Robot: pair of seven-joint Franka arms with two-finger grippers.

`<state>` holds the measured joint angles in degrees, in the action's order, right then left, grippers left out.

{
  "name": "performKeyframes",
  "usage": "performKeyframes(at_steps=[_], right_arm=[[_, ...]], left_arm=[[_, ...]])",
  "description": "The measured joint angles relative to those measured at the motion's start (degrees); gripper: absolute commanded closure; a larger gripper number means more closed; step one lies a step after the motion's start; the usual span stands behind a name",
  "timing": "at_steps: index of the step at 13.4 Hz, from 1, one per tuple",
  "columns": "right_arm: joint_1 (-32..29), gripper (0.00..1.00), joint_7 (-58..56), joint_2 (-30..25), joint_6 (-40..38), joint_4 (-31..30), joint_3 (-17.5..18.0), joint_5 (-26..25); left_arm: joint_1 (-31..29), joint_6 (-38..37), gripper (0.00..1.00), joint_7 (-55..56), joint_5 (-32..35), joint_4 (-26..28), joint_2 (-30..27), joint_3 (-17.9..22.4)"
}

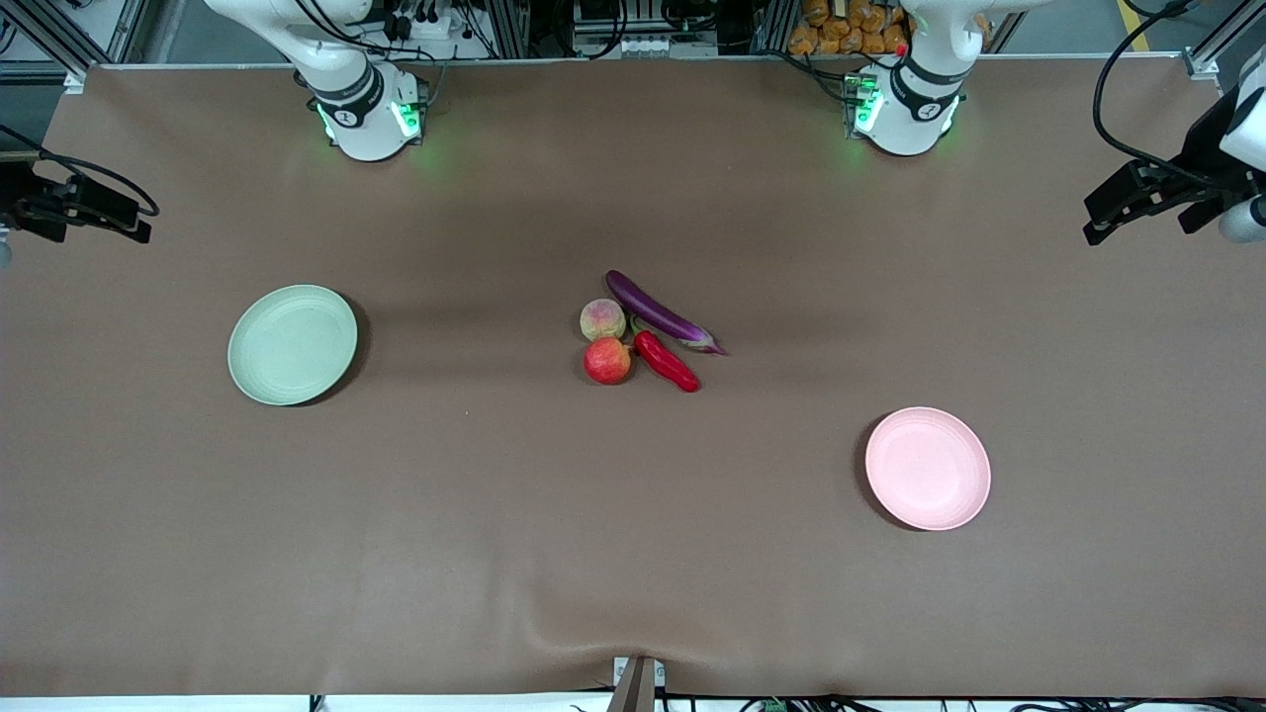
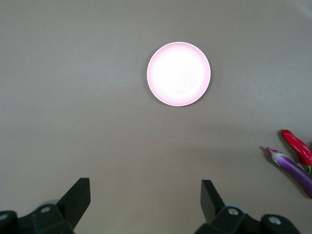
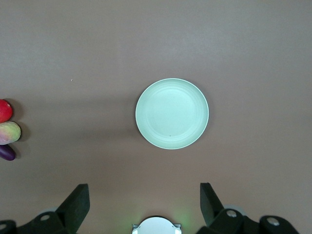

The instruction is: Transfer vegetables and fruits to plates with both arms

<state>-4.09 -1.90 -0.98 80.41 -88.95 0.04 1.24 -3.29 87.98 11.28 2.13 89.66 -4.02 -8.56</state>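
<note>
The purple eggplant (image 1: 658, 311), red chili pepper (image 1: 667, 361), red apple (image 1: 607, 361) and peach (image 1: 602, 319) lie clustered at the table's middle. The pale green plate (image 1: 293, 344) sits empty toward the right arm's end. The pale pink plate (image 1: 928, 468) sits empty toward the left arm's end, nearer the front camera. My left gripper (image 2: 145, 195) is open and empty high over the table, with the pink plate (image 2: 179, 73), chili (image 2: 298, 146) and eggplant (image 2: 294, 168) in its view. My right gripper (image 3: 145, 197) is open and empty high over the green plate (image 3: 172, 113); the apple (image 3: 4, 110) and peach (image 3: 9, 132) show at its view's edge.
Both arm bases (image 1: 366, 109) (image 1: 905, 104) stand along the table's back edge. My black grippers hang at each end of the table (image 1: 1157, 193) (image 1: 69, 208). A small stand (image 1: 636, 682) sits at the front edge.
</note>
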Motion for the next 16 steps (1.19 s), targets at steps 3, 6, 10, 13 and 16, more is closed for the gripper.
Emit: performKeyframes(at_steps=[3,6,10,13,16], right_arm=[[-0.04,0.0,0.0,0.03,0.0,-0.02,0.0,0.0],[-0.25,0.0,0.0,0.18,0.0,-0.12,-0.02,0.0],[-0.31,0.0,0.0,2.25,0.27,-0.06,0.2,0.0],[-0.32,0.0,0.0,2.83,0.29,0.15,0.18,0.0],[-0.4,0.0,0.0,3.04,0.25,0.26,0.14,-0.09]], left_arm=[[-0.01,-0.02,0.0,0.0,0.0,-0.01,0.0,0.13],[-0.03,-0.02,0.0,0.0,0.0,-0.36,0.0,0.4],[-0.03,-0.22,0.0,0.0,0.0,-0.66,0.02,0.44],[0.01,-0.46,0.0,-0.04,0.0,-0.59,0.23,0.4],[0.4,-0.56,0.0,-0.08,0.0,-0.14,0.91,-0.14]])
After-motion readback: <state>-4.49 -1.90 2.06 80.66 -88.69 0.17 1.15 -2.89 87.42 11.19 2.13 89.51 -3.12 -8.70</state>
